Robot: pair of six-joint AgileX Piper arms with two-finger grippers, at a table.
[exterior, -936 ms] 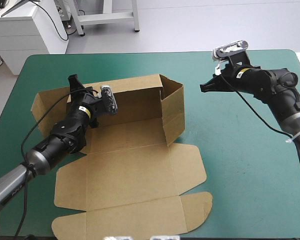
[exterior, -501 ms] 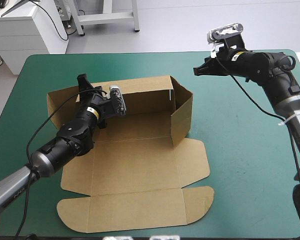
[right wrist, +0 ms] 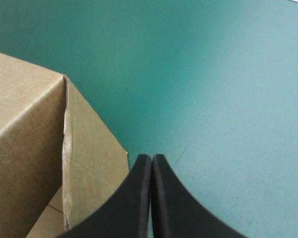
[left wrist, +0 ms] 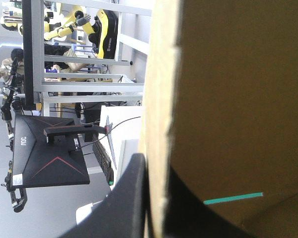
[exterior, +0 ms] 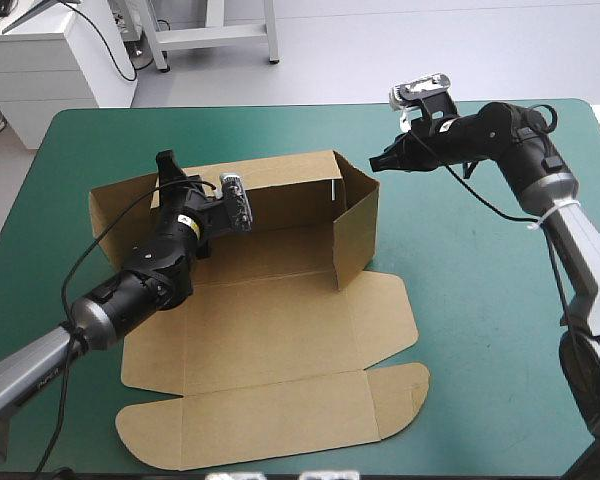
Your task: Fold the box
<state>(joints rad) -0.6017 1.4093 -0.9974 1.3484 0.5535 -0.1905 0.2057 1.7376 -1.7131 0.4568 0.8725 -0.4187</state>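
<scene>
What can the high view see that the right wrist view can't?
Only the high view shows the left end effector clamped on the raised back wall of the box, and its flat front panels. Only the right wrist view shows plainly that the right end effector is shut and empty, near the box's corner. Both show the box's raised end wall and the teal-green cover.

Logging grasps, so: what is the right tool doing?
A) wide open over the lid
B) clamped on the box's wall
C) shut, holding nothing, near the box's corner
C: the right tool is shut with nothing between its fingers, the box beside it.
</scene>
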